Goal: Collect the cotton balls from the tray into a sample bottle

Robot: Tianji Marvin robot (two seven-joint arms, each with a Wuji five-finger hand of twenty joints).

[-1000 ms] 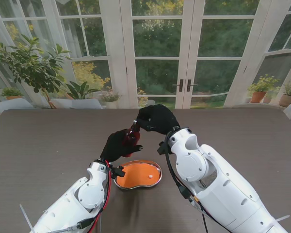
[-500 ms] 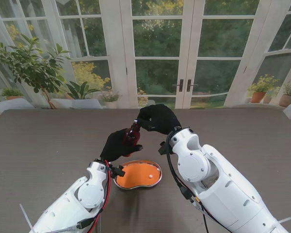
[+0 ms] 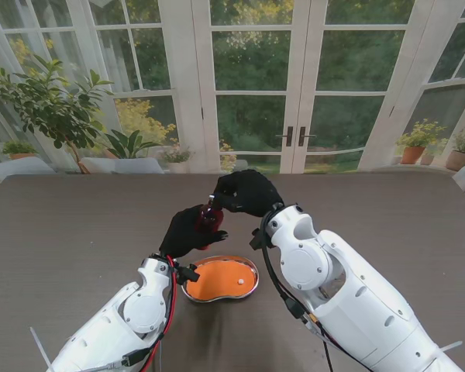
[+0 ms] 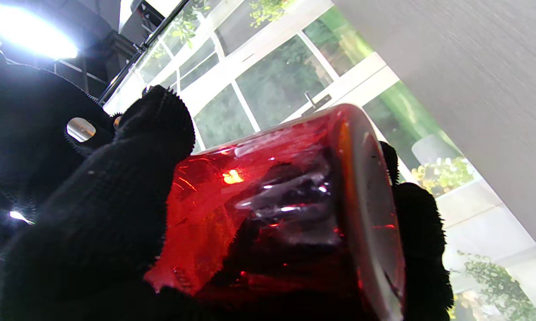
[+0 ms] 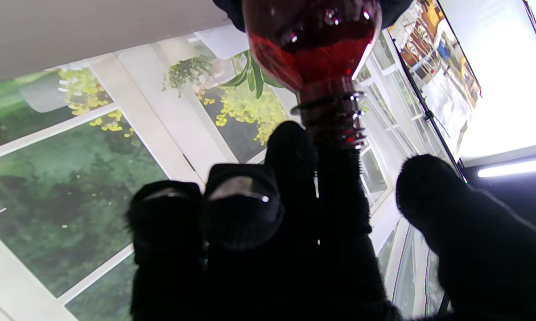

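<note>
Red glass sample bottle (image 3: 209, 218): lifted off the table, held above and beyond the tray, neck pointing away from me toward the right hand; threaded neck bare in the right wrist view (image 5: 332, 118); body fills the left wrist view (image 4: 277, 209)

Left hand (image 3: 187, 230): black-gloved, fingers (image 4: 116, 196) wrapped around the bottle's body, gripping it

Right hand (image 3: 246, 191): black-gloved, fingertips (image 5: 292, 147) bunched at the bottle's neck, thumb held apart to one side; whether anything is pinched between them cannot be told

Kidney-shaped metal tray (image 3: 252, 283): orange inside, resting on the table just nearer to me than the two hands, between the forearms

Cotton ball (image 3: 241, 279): one small white speck lying in the tray, toward its right side

Table (image 3: 77, 225): dark brown, matt top

Background: white-framed glass doors (image 3: 294, 93), potted plant (image 3: 50, 105) at far left
</note>
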